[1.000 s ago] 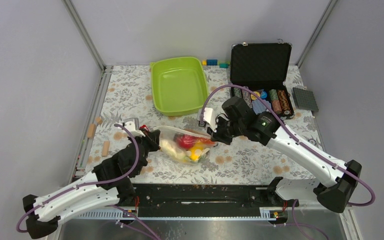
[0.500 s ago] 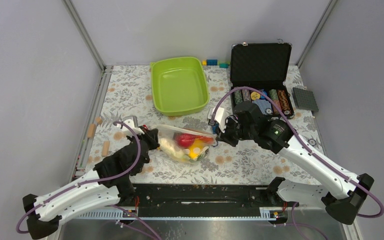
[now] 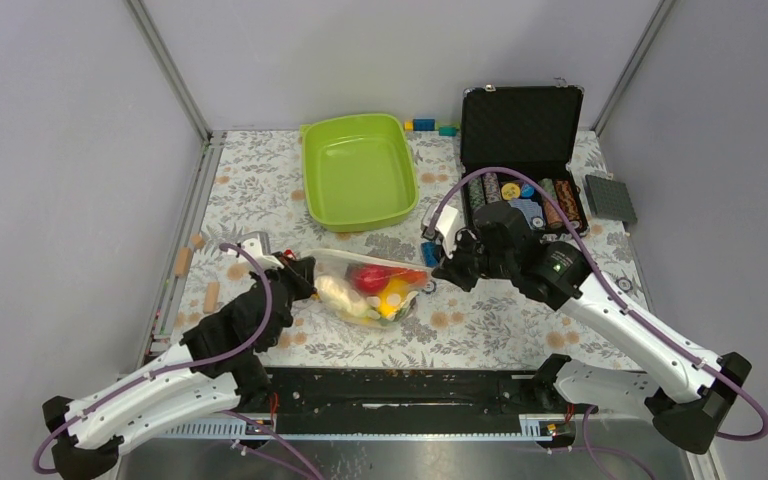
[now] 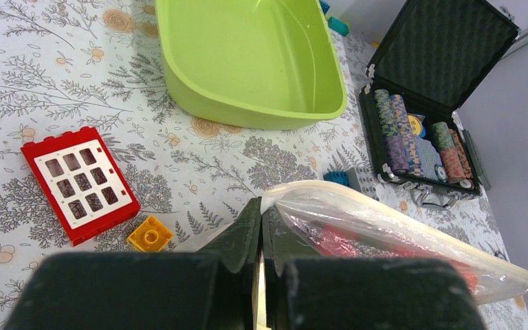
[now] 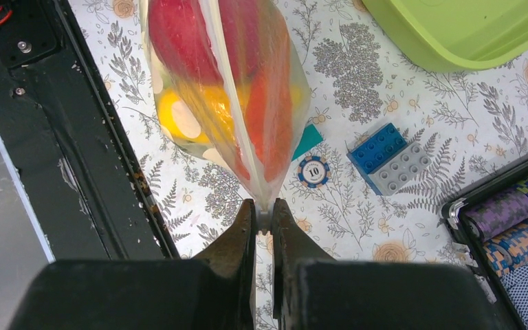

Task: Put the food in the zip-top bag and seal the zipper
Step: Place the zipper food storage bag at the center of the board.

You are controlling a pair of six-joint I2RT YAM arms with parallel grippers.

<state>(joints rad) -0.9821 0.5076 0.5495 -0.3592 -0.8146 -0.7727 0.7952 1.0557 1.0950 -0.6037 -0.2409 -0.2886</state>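
Floral-printed cloth covers the worktop [image 3: 260,190], which is walled in by plain grey panels. Near the front edge the zip-top bag [image 3: 345,270] hangs stretched between the two arms, lifted at its ends. The left claw [image 4: 260,223] is clenched on the bag's left end. The right claw [image 5: 263,212] pinches the opposite end, its fingers pressed nearly together on the thin plastic.

The food [image 3: 378,290] sits inside the bag as a cluster of red, yellow and white pieces sagging in the middle. The zipper [image 5: 229,103] shows from the right wrist as a single pale line running along the bag towards the claw. Whether it is pressed shut along its whole length cannot be told.

Behind the bag stands a lime-green tray [image 3: 312,190]. To its right is an open black case [image 3: 520,125] with rows of poker chips [image 3: 520,200], and a grey baseplate [image 3: 610,198] lies beside it. Loose on the cloth are:
- a red window block [image 4: 79,182]
- a yellow brick [image 4: 150,234]
- a blue and grey brick [image 5: 388,158]
- a single chip [image 5: 314,170]
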